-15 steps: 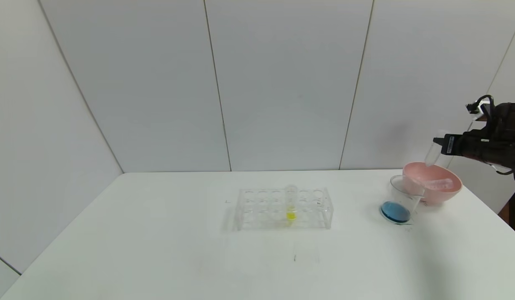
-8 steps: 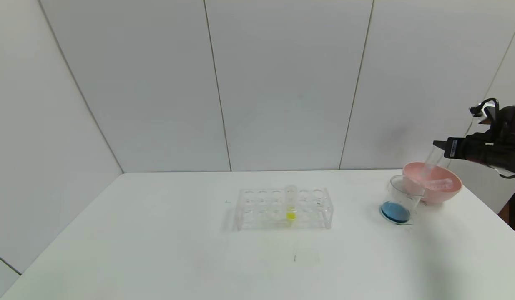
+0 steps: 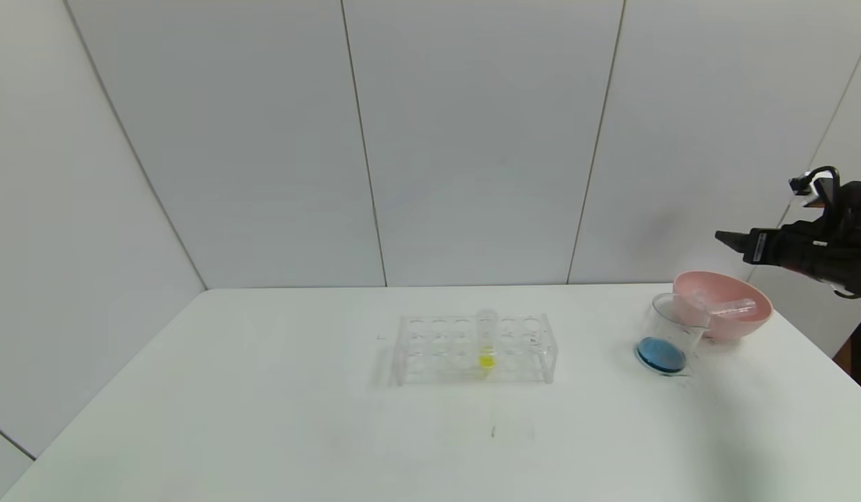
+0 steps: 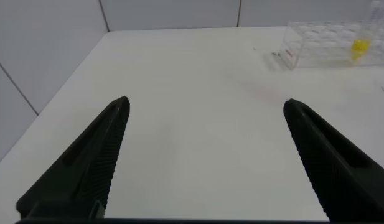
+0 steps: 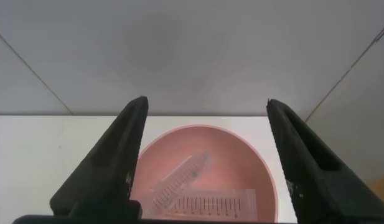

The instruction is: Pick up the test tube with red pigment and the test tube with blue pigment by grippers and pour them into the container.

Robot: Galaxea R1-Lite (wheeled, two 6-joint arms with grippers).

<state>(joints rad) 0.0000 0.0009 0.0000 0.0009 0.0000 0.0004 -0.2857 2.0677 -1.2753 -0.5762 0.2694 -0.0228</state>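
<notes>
Fingers of the right gripper (image 5: 204, 155) stand wide apart with nothing between them, hovering above the pink bowl (image 3: 754, 322) at the desk's far right corner. Inside the bowl lie two emptied clear tubes (image 5: 179, 182), crossing each other; whether they held red or blue pigment cannot be told. Just beside the bowl, toward the desk's middle, stands the container (image 3: 671, 335), upright, with blue liquid pooled at its bottom. Well apart from it, near the desk's centre, sits a clear tube rack (image 3: 475, 348) holding one upright tube with yellow liquid (image 3: 486, 341). The left gripper (image 4: 204, 155) hangs open over the bare left side of the desk (image 3: 263, 418). The desk is white and matte; pale grey wall panels with thin dark seams close it in behind and on both sides.
</notes>
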